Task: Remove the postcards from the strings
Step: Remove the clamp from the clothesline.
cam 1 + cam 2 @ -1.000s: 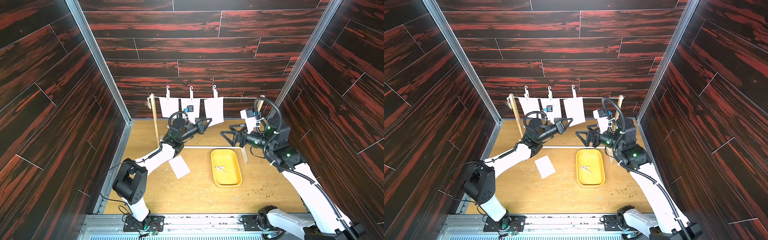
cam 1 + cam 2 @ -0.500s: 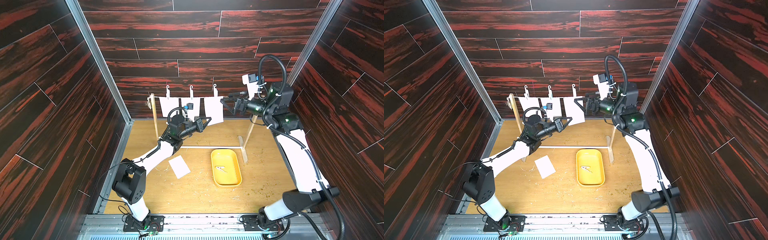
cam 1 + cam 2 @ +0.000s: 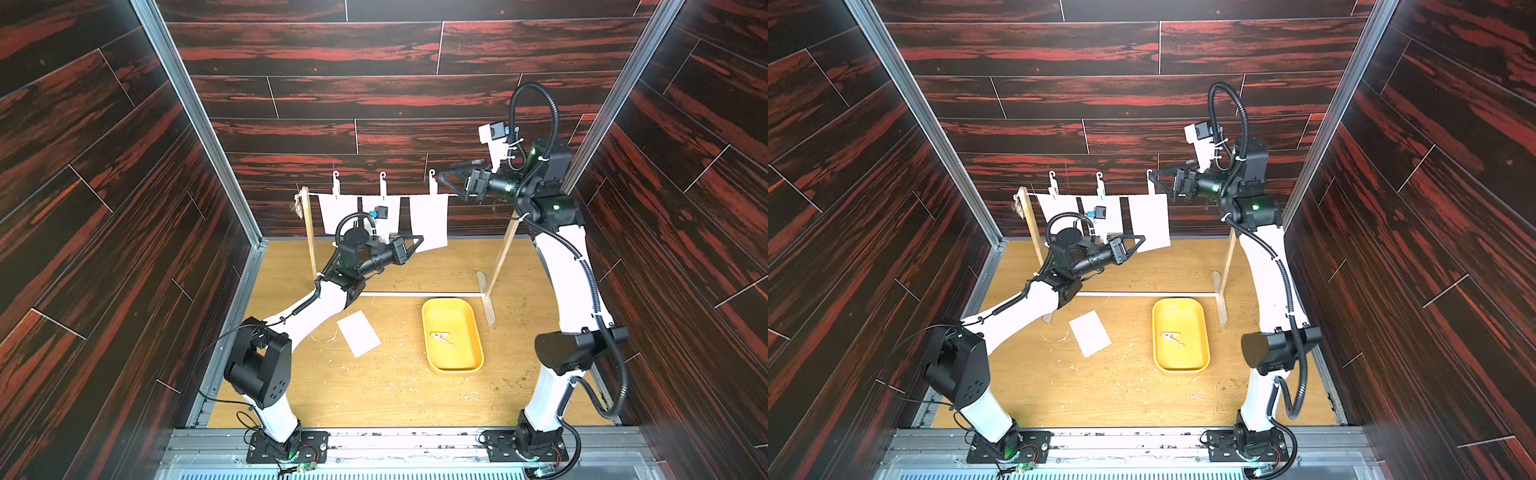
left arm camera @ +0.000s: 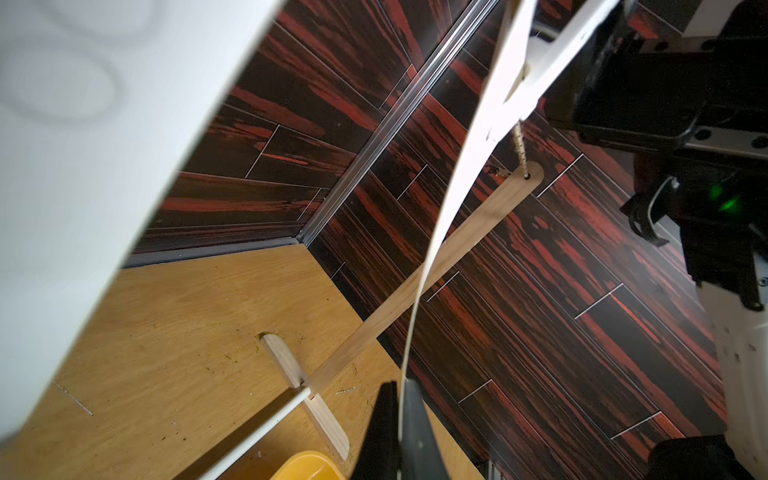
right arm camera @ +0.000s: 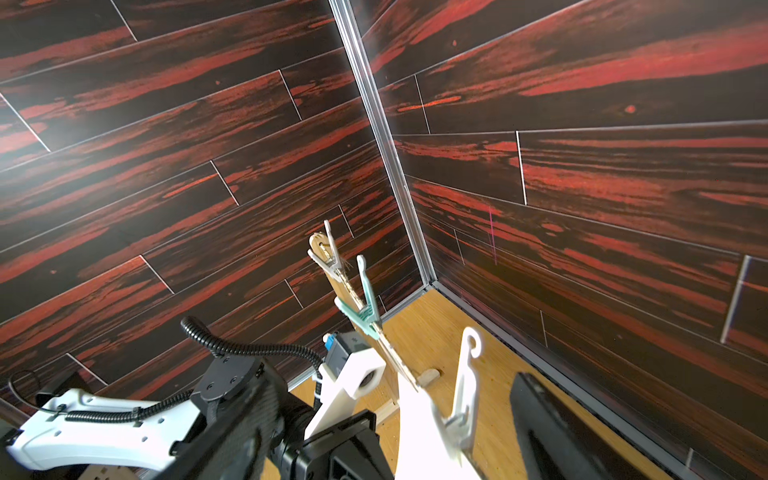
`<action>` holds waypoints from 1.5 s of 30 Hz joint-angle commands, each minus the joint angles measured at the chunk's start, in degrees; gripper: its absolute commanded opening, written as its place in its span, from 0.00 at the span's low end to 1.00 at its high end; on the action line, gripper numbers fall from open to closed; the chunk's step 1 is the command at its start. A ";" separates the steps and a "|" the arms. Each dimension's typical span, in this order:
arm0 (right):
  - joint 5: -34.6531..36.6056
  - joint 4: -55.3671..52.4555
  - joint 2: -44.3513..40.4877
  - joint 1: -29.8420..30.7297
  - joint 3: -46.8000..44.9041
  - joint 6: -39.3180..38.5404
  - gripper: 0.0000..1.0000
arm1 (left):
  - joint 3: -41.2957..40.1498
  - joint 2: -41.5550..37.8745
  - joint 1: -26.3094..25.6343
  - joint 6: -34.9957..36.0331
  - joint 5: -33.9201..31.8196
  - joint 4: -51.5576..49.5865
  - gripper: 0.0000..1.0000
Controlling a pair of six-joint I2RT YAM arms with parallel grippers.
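Lower centre, one postcard (image 3: 358, 333) lies freed; three others hang on the string (image 3: 312, 193); left tool (image 3: 419, 240) pinches one; right tool (image 3: 446, 172) wide.

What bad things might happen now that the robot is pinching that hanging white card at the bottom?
The left gripper is shut on the lower corner of the end postcard while its clothespin clamps it to the string. Pulling now might tear the card or drag the light stand over. The right gripper, open beside that clothespin, could miss it and knock the string instead.
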 commanded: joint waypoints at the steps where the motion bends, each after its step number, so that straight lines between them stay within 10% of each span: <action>1: -2.10 -2.25 4.78 0.05 4.85 1.47 0.91 | 1.71 -1.89 0.48 -0.24 0.85 -0.09 0.00; 45: -14.54 -0.24 11.53 1.21 7.45 1.62 0.70 | 2.06 -1.66 0.95 -1.73 2.34 -0.20 0.00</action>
